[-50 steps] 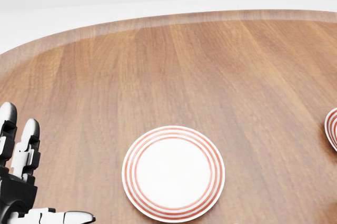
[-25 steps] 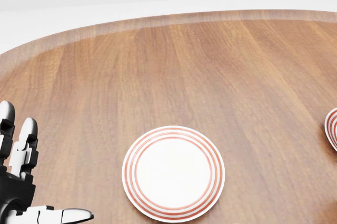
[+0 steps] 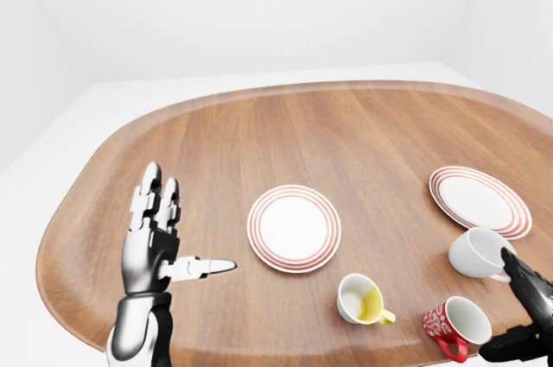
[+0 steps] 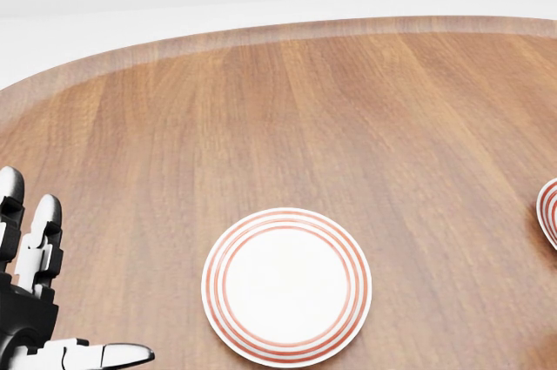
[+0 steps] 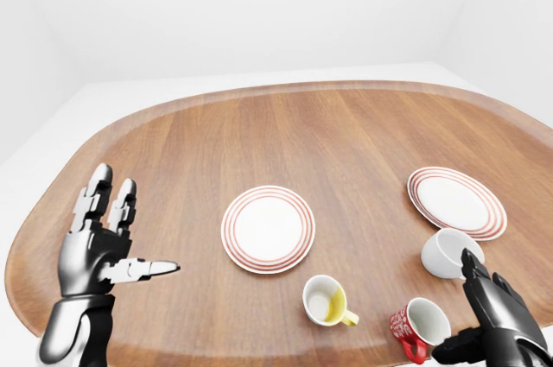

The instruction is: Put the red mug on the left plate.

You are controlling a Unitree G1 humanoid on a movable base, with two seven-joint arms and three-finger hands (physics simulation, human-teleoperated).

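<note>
The red mug (image 5: 419,326) lies tilted on its side near the bottom right of the right-eye view, its white inside facing up and right. My right hand (image 5: 492,324) is open just to the right of it, fingers spread, not touching it that I can tell. The left plate (image 5: 268,228), white with red rings, lies in the middle of the wooden table (image 5: 285,142); it also shows in the head view (image 4: 287,285). My left hand (image 5: 108,250) is open at the left, fingers up, thumb pointing right, well apart from the plate.
A mug with a yellow inside (image 5: 327,300) lies between the left plate and the red mug. A white mug (image 5: 448,253) lies on its side above my right hand. A second ringed plate (image 5: 456,201) lies at the right.
My left hand has barely moved in the head view. The plate has not moved.
</note>
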